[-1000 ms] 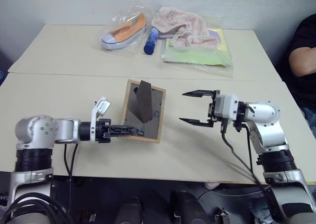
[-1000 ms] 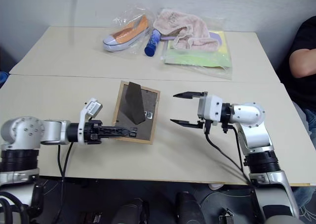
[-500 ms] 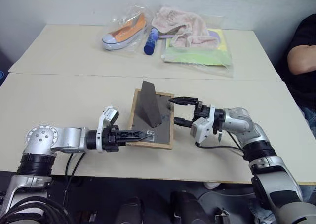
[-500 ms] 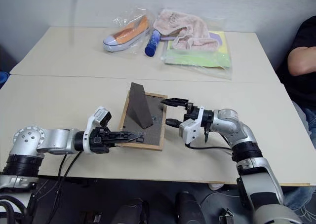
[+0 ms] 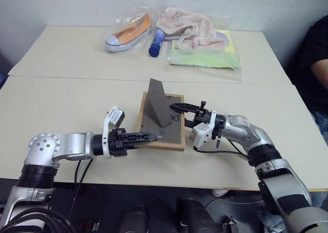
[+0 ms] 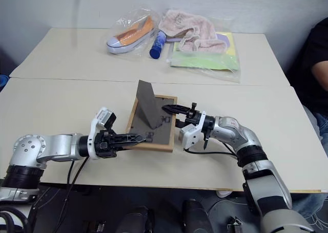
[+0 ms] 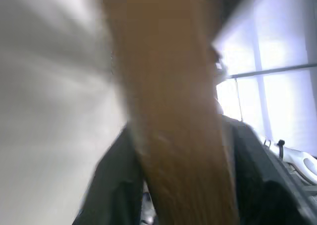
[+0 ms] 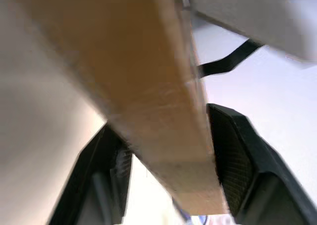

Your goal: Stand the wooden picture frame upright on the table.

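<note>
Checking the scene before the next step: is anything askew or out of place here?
The wooden picture frame is tilted, back side up with its stand folded out, not standing on the table. Both grippers clamp it: left gripper, right gripper.
</note>
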`<state>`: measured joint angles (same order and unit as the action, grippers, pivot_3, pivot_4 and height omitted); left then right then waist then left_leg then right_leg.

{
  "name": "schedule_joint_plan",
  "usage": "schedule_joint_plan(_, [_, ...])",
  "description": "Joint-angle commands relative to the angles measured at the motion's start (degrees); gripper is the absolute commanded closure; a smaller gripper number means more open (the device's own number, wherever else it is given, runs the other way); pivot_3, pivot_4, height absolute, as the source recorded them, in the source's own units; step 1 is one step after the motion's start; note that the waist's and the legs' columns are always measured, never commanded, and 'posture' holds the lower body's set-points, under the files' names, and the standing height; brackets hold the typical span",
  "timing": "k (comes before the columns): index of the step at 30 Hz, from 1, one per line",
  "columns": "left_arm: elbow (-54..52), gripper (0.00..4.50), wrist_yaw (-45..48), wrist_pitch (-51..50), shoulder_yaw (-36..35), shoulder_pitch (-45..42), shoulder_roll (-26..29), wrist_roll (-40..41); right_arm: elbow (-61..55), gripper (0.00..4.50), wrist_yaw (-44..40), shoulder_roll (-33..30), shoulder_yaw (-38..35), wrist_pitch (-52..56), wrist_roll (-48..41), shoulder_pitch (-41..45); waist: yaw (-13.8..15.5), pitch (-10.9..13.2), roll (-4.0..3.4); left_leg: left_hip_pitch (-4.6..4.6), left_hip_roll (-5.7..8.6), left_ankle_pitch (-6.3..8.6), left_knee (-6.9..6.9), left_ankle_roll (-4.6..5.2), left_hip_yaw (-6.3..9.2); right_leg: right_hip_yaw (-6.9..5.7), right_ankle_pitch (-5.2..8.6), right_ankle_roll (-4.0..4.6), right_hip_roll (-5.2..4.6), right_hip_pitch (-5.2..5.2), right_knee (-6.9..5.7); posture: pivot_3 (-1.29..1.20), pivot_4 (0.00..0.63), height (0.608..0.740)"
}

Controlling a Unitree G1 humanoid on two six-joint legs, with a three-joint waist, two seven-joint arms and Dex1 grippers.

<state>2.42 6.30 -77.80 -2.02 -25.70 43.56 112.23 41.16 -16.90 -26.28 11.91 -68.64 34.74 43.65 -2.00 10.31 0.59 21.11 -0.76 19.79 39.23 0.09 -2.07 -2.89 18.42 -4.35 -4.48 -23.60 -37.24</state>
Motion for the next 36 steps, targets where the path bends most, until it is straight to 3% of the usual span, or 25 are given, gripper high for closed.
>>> schedule_joint_plan(1, [-4.7,1.27,-1.1,3.4,-6.4,2.1,4.1,0.8,-0.2,3.22,2.7,-1.2,-1.0,-0.3,-4.4,2.2,-0.2,0.0,-0.02,0.0,-0.02,0.0,0.0,0.0,0.01,-0.01,0.0,0.0,0.01,0.0,0.02,0.0,0.15,0.74])
schedule_joint_plan(4, [-4.7,0.35,-1.3,6.0,-12.8,5.1,10.1,-0.4,0.1,3.22,1.7,-2.0,-0.3,-0.3,-8.0,2.3,-0.8,0.0,-0.03,-0.01,-0.05,-0.01,-0.04,-0.03,0.01,0.0,0.01,0.02,0.03,-0.01,0.03,0.0,0.15,0.74])
schedule_joint_plan(5, [-4.7,0.31,-0.9,6.9,-14.9,6.0,11.6,-1.2,0.1,3.22,1.0,-2.2,0.0,-0.1,-9.5,2.2,-0.9,0.0,-0.03,-0.02,-0.04,-0.02,-0.05,-0.03,0.02,0.0,0.01,0.03,0.02,0.0,0.01,0.0,0.15,0.74])
schedule_joint_plan(7, [-7.1,0.31,4.4,10.8,-20.0,8.6,12.8,-10.6,0.5,3.22,-3.8,-2.1,1.6,1.6,-17.3,1.3,-1.2,0.0,-0.06,-0.02,-0.06,-0.02,-0.05,-0.03,0.02,0.0,0.02,0.04,0.03,0.0,0.05,0.0,0.15,0.74])
schedule_joint_plan(10, [-9.2,0.31,11.7,14.2,-21.7,12.7,16.1,-23.7,-2.2,3.22,-12.4,-2.2,3.4,6.3,-28.8,-0.7,-1.1,0.0,-0.09,-0.03,-0.05,-0.02,-0.08,-0.03,0.02,-0.05,0.02,0.04,0.04,0.04,0.28,0.0,0.15,0.74])
schedule_joint_plan(12, [-14.1,0.06,24.3,34.9,-19.0,18.7,16.5,-45.7,-19.6,3.22,-30.2,-2.5,4.5,36.5,-56.8,-9.0,-0.8,0.0,-0.11,-0.01,-0.04,-0.02,-0.1,-0.03,0.02,-0.05,0.02,0.04,0.03,0.06,0.25,0.0,0.15,0.74])
schedule_joint_plan(14, [-17.1,0.0,35.1,51.5,-16.1,23.3,15.5,-60.8,-30.9,3.22,-38.8,-3.9,4.3,55.0,-71.5,-13.6,-0.2,0.1,-0.19,0.01,-0.06,-0.01,-0.17,-0.03,0.15,-0.11,0.02,0.04,0.04,0.14,0.25,0.0,0.15,0.74])
schedule_joint_plan(19, [-18.8,0.0,42.9,64.2,-12.2,26.5,9.9,-72.2,-41.4,3.22,-40.2,-8.8,2.7,87.3,-83.8,-17.1,0.7,0.2,-0.31,0.05,-0.03,0.08,-0.13,0.13,0.1,-0.09,0.02,0.04,-0.13,0.11,0.49,0.0,0.15,0.74])
schedule_joint_plan(23, [-19.5,0.0,44.2,65.4,-11.5,26.9,7.2,-75.2,-40.3,3.22,-37.8,-7.6,1.1,95.7,-82.2,-16.5,0.5,0.2,-0.3,0.05,-0.05,0.11,-0.18,0.15,0.12,-0.09,0.02,0.06,-0.18,0.07,0.51,0.0,0.15,0.74])
schedule_joint_plan(30, [-16.9,0.0,45.9,65.3,-12.1,25.2,5.2,-77.9,-32.9,3.22,-44.9,-3.9,3.9,85.6,-68.2,-16.8,0.2,0.1,-0.27,0.01,-0.05,0.11,-0.23,0.16,0.03,-0.05,0.02,0.05,-0.13,0.02,0.43,0.0,0.15,0.74])
schedule_joint_plan(36, [-17.4,0.0,49.8,62.9,-14.4,26.7,7.4,-77.4,-28.8,3.22,-43.4,-0.4,1.1,91.1,-67.4,-15.3,-0.2,0.0,-0.12,-0.16,-0.07,0.1,-0.22,0.15,0.0,0.01,0.02,0.05,-0.1,0.1,0.32,0.0,0.15,0.74])
